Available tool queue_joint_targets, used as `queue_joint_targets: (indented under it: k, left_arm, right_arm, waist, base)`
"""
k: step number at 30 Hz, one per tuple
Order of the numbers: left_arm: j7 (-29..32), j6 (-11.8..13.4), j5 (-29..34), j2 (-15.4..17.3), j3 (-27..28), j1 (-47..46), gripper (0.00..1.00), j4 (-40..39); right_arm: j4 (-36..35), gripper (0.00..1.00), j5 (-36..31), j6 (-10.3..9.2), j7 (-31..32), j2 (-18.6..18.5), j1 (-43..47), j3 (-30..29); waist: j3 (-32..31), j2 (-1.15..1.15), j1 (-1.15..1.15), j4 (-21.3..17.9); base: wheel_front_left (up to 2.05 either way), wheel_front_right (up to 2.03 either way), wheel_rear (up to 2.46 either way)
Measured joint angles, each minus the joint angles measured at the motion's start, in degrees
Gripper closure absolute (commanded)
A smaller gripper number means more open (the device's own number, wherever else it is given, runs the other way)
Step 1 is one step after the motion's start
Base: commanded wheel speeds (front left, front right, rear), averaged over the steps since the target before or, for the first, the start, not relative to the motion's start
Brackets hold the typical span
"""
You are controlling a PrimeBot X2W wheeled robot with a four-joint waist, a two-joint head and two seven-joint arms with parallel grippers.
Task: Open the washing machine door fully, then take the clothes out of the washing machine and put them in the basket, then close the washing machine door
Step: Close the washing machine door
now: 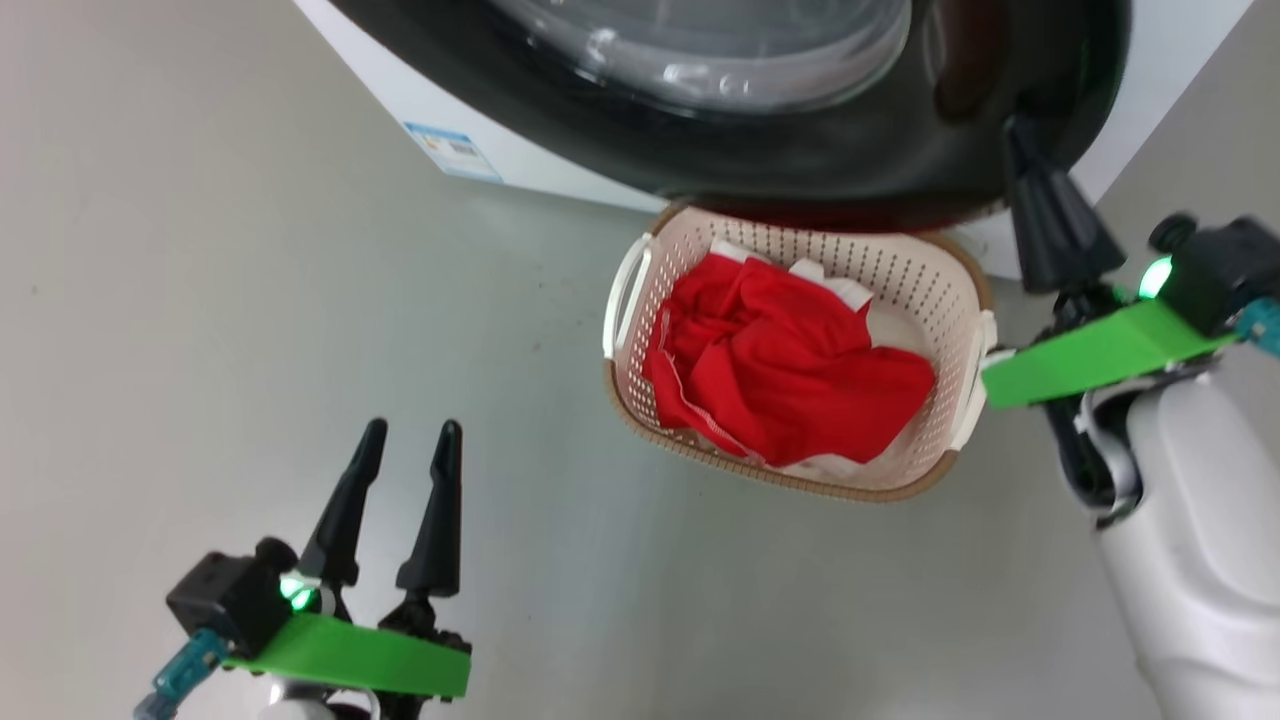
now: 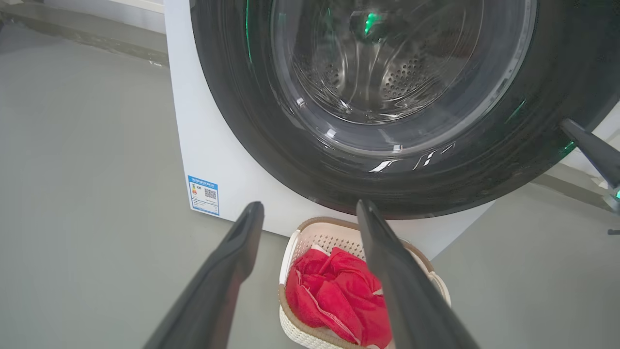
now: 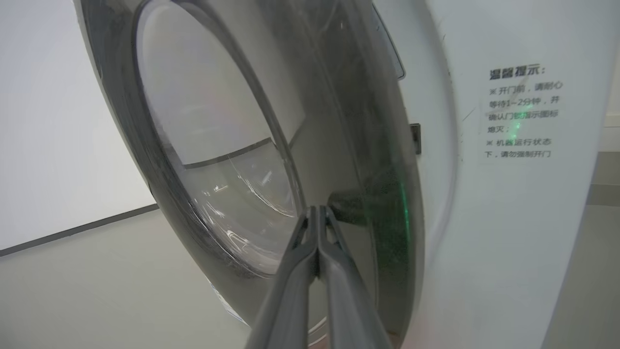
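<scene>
Grey floor [image 1: 200,300] stretches to the left of the washing machine [image 2: 218,145], and that side gives us the most room to move. We find the clothes [image 1: 790,370] heaped in the basket [image 1: 930,280], which stands on the floor just below the washing machine door [image 1: 800,150]. We judge the door nearly shut: the right wrist view shows a narrow gap beside a small dark latch slot [image 3: 415,138] on the white front. The right pincer [image 3: 317,209] is closed and empty, with its tips at the glossy black rim, seemingly touching it. The left pincer [image 1: 412,430] is spread wide and empty, well apart from the basket. We treat the door as stiff, hinged and slippery: push on the rim at the latch side, never on the bulging glass. Closed tips may skid on the gloss. The door's lower edge passes close above the basket's far rim.
</scene>
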Motion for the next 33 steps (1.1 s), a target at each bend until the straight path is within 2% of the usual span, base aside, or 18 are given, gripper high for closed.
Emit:
queue_joint_targets:
  k: [10, 16, 28, 31, 33]
  left_arm:
    - [0.0, -0.01, -0.94, -0.26, -1.58, -3.85, 0.0, -1.07]
    - [0.0, -0.01, -1.18, -0.31, -1.99, -4.87, 0.0, -1.34]
    - [0.0, -0.01, -1.05, -0.45, -1.86, -4.91, 0.0, -1.03]
    - [0.0, -0.01, -0.34, -0.48, -1.35, -4.81, 0.0, -0.59]
    - [0.0, 0.0, 0.11, -0.51, -0.79, -4.65, 0.0, -0.27]
  right_arm:
    - [0.13, 1.0, -1.01, 0.0, -0.01, -1.38, -8.12, -1.32]
    - [-0.19, 1.0, -1.37, 0.4, -0.08, -1.27, -9.85, -2.74]
    - [0.2, 1.0, -1.38, 0.3, -0.07, -1.0, -9.16, -2.18]
    - [0.31, 0.85, -1.31, 0.01, -0.07, -0.47, -6.43, -1.86]
    - [0.51, 0.69, -1.23, 0.01, -0.07, 0.08, -4.26, -1.49]
  waist:
    - [5.72, 0.0, 0.0, 0.44]
    - [7.62, 0.0, 0.0, 0.88]
    - [6.38, 0.0, 0.0, 0.12]
    - [4.98, 0.0, 0.0, -0.37]
    - [3.97, 0.0, 0.0, -0.76]
  base:
    - [0.0, 0.0, 0.0]
    - [0.0, 0.0, 0.0]
    - [0.0, 0.0, 0.0]
    - [0.0, 0.0, 0.0]
    - [0.0, 0.0, 0.0]
